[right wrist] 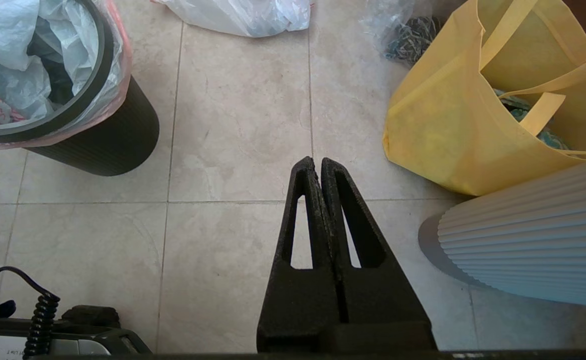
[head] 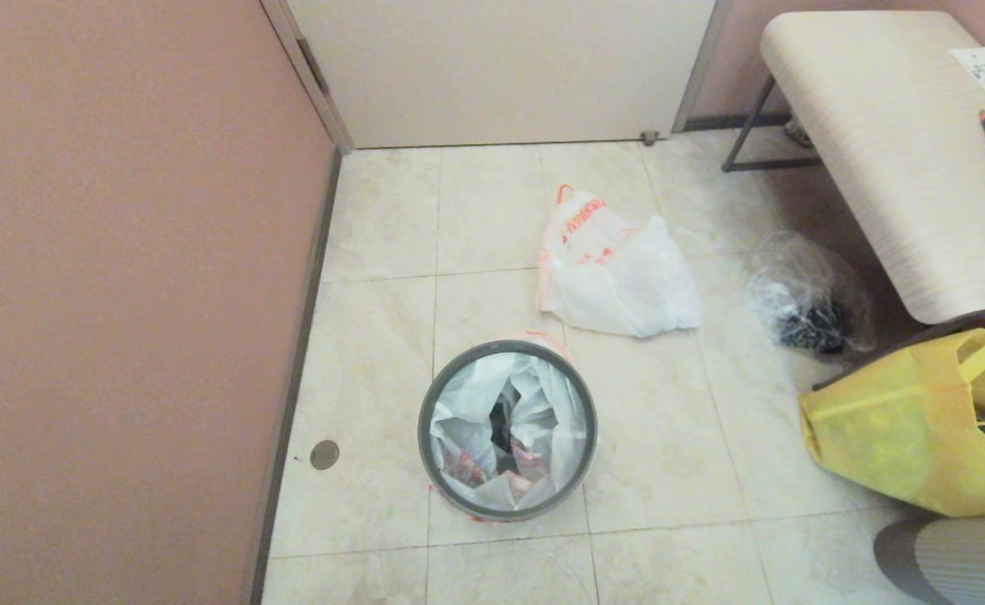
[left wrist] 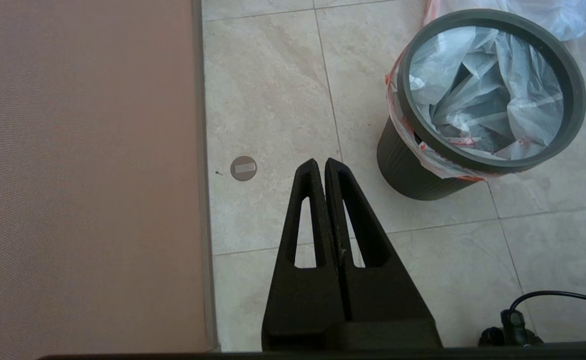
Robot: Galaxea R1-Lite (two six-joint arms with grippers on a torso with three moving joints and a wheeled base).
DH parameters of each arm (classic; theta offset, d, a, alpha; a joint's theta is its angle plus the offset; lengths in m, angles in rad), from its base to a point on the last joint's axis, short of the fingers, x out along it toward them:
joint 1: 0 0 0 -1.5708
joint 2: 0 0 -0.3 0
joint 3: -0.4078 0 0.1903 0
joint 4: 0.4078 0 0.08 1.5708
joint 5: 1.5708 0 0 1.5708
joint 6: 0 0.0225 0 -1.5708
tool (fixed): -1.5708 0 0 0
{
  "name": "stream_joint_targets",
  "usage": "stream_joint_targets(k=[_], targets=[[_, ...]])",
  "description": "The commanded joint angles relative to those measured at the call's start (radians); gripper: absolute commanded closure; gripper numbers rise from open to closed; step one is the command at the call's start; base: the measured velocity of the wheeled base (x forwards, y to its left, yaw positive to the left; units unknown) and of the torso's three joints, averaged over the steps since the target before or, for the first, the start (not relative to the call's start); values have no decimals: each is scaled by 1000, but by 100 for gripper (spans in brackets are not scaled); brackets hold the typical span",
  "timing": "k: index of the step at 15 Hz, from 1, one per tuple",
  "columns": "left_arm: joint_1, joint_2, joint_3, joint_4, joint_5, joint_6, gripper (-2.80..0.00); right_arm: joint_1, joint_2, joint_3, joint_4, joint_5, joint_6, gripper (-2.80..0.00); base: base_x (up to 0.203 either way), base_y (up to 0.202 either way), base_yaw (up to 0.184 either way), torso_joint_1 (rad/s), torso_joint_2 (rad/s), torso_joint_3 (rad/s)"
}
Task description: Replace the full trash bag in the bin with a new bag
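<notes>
The bin stands on the tile floor, its dark grey hoop seated on the rim. The new bag lines the bin, crumpled inside with red print, and its pink-orange hem is folded over the rim. Behind the bin on the floor lies the full trash bag, lumpy white with orange lettering and an orange loop handle. My left gripper hovers shut and empty over the floor near the bin, on its wall side. My right gripper hangs shut and empty between bin and tote. Neither shows in the head view.
A pink wall runs along the left, a door at the back. A yellow tote, a clear bag of black bits, a bench and a white ribbed object crowd the right. A metal disc sits in the floor.
</notes>
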Motion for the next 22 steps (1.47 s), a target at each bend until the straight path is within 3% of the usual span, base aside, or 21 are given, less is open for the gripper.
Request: stream_joint_targets(k=[1, 22], targets=[[0, 0, 1, 0, -1, 4, 0, 0, 0, 0, 0, -1, -1, 0, 0, 0, 0, 0, 0, 0], [-1, 0, 1, 0, -1, 1, 0, 0, 0, 0, 0, -2, 2, 0, 0, 0, 0, 0, 0, 0]])
